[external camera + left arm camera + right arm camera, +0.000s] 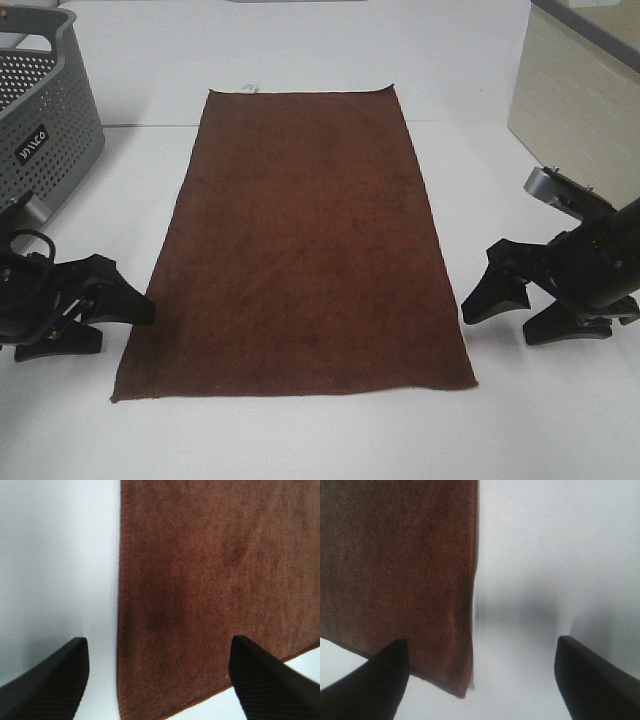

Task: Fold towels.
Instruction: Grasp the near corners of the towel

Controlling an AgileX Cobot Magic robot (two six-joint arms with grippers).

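One dark reddish-brown towel [300,250] lies spread flat and lengthwise on the white table [480,430], with a small white tag [247,88] on its far short edge. My left gripper [125,328] is open and empty beside the towel's near left corner. In the left wrist view the gripper [157,640] spans the towel's [215,570] long hem. My right gripper [497,328] is open and empty just right of the near right corner. In the right wrist view the gripper [480,641] straddles the towel's [395,570] edge and corner.
A grey perforated basket [40,120] stands at the far left of the table. A beige cabinet [580,90] stands at the far right. A table seam runs across behind the towel's middle.
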